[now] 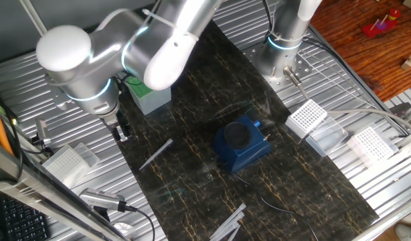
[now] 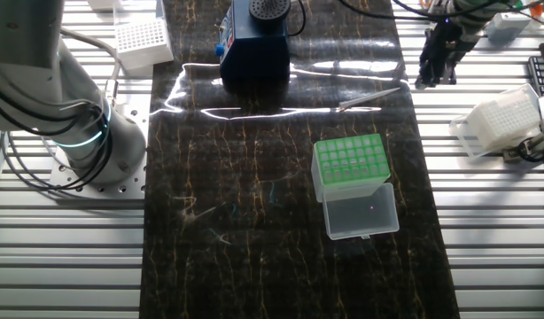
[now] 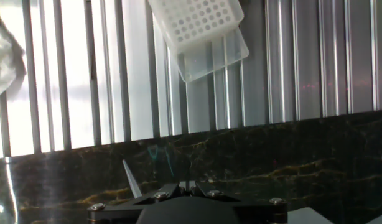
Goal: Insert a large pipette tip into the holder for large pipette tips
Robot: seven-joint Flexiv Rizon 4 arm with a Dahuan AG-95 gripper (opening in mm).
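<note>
Black finger plates of the gripper (image 3: 186, 185) nearest the lens in the hand view, seemingly pressed together along a thin seam, nothing pinched between; hard to be certain from so little of them in frame. Hanging low above the edge of the dark marbled mat (image 2: 254, 221), empty.

Just beyond and a little to one side, lying flat on that mat: the large pipette tip (image 1: 156, 154), thin and whitish, not touched by the fingers, only its pointed end showing in the hand view. Near the gripper but clear of it in both fixed views.

Further along the mat, well apart from the tip: the holder for large pipette tips (image 2: 347, 162), green grid facing up, clear lid (image 2: 361, 215) folded open beside it. No tip visible standing in the grid, though too small to say for every hole.

Beyond again, a dark blue block (image 2: 254, 49) with a round black top, and white perforated racks (image 3: 194, 22) out on the ribbed metal table (image 3: 303, 56).

Judged progress: early. Nothing grasped, nothing inserted. Left to do: spreading the fingers, pinching the tip, lifting and righting it point-down, carrying it across to the green grid, lowering into a hole, letting go.
</note>
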